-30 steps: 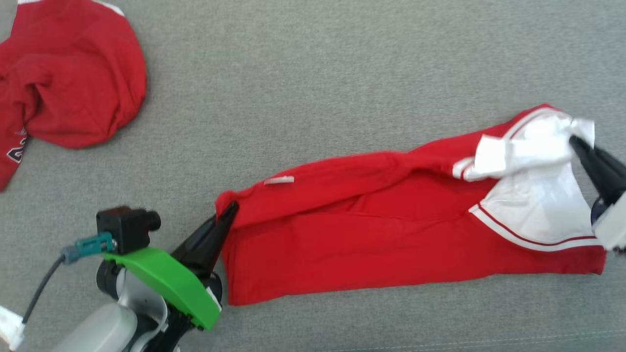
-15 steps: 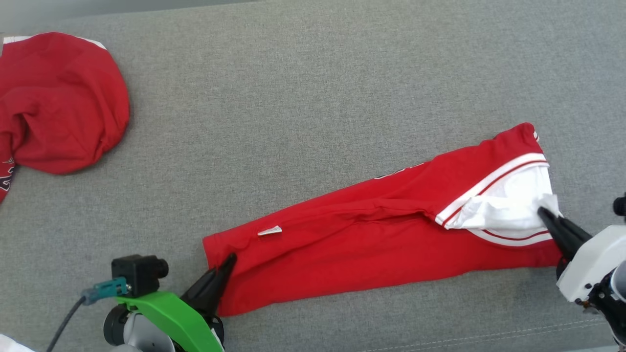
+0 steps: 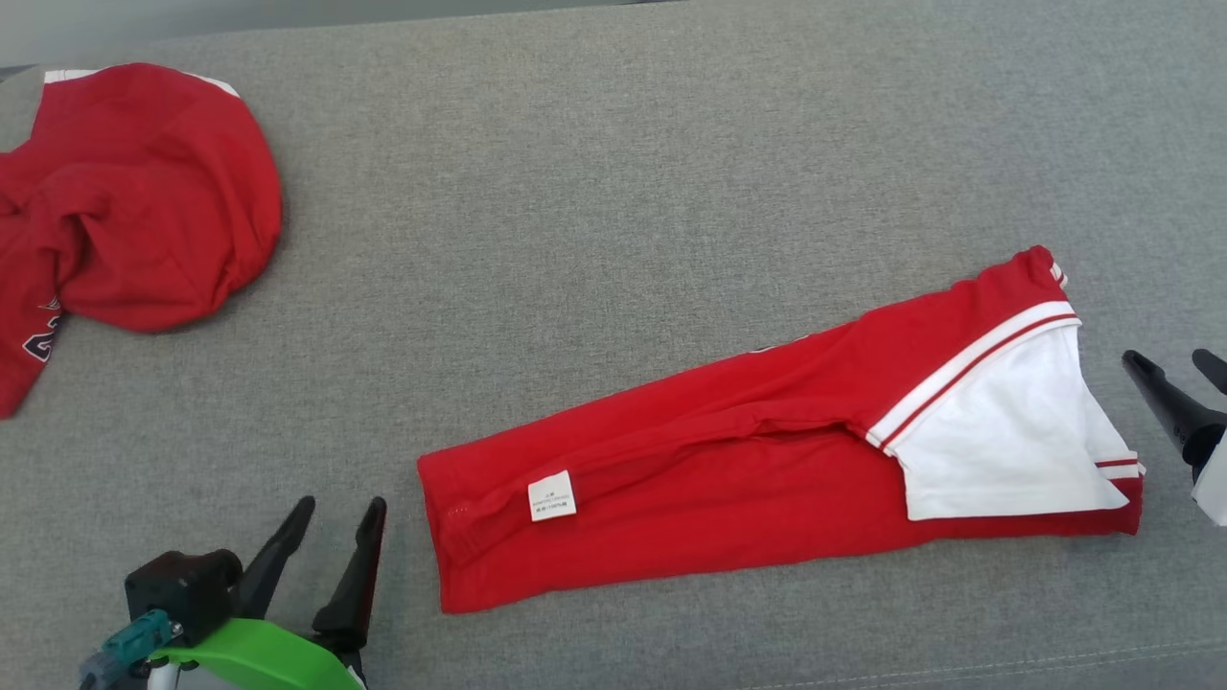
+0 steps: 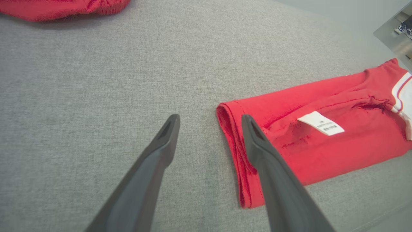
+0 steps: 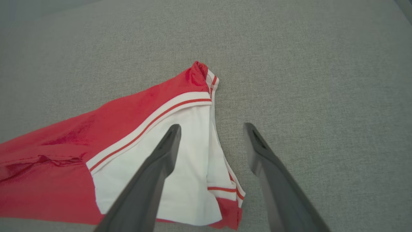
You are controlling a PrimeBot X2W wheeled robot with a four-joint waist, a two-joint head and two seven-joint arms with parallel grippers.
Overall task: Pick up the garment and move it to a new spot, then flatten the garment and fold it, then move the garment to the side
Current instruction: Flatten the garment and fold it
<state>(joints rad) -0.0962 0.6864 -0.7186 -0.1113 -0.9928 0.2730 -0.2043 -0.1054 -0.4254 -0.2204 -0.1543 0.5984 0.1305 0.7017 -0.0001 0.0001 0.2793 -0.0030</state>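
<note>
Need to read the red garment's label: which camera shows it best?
Left wrist view: the label looks largest, print lines visible. Head view shows it small. Right wrist view faces the garment's white end.

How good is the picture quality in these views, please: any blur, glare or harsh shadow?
Head view: even, soft light, no glare, the garment sharp, faint shadow along its near edge. Left wrist view: wide-angle stretch makes the left gripper loom, label text unreadable. Right wrist view: right gripper soft-edged near the bottom, garment crisp.

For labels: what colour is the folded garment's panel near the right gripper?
White panel, red-striped white trim; best in right wrist view.
</note>
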